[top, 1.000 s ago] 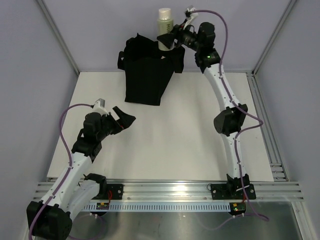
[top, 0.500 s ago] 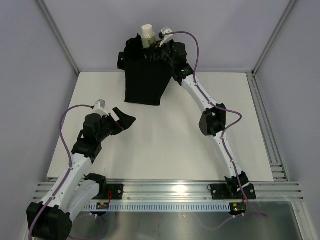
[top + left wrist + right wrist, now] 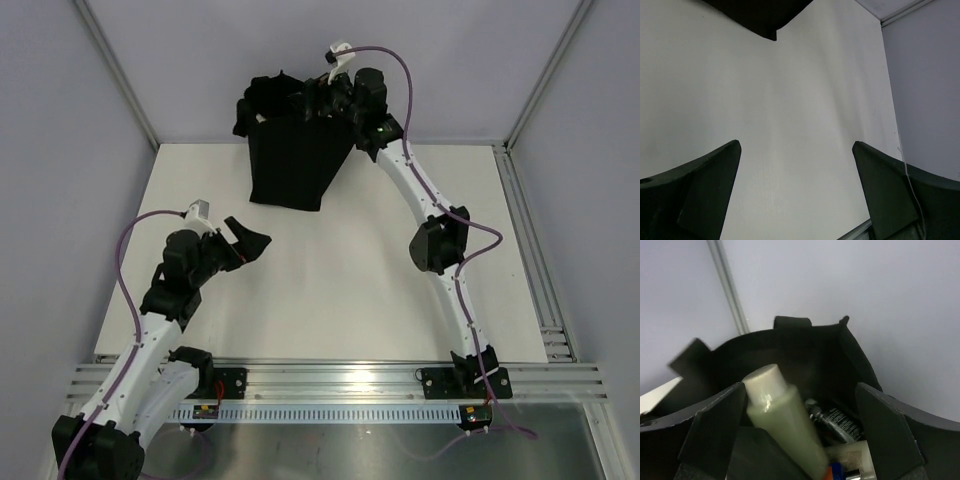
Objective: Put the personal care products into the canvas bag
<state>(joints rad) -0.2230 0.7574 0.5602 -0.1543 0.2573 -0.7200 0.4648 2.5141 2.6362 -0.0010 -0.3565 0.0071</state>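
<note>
White table [image 3: 400,280], grey walls.
Bag [image 3: 290,170]: upright at the far edge, mouth open.
Green bottle [image 3: 782,425]: inside bag, leaning on other products [image 3: 837,422]; judged delivered.
Right gripper [image 3: 800,390]: over bag mouth, jaws spread wide either side of the bottle, gripping nothing.
Left gripper [image 3: 796,147]: nearer than bag, well apart from it, jaws wide, empty, apparently idle.

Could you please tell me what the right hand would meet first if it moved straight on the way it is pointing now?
Most likely the pale green bottle leaning inside the black bag, which lies straight ahead of the open right hand. How far off it is remains hard to judge.
</note>
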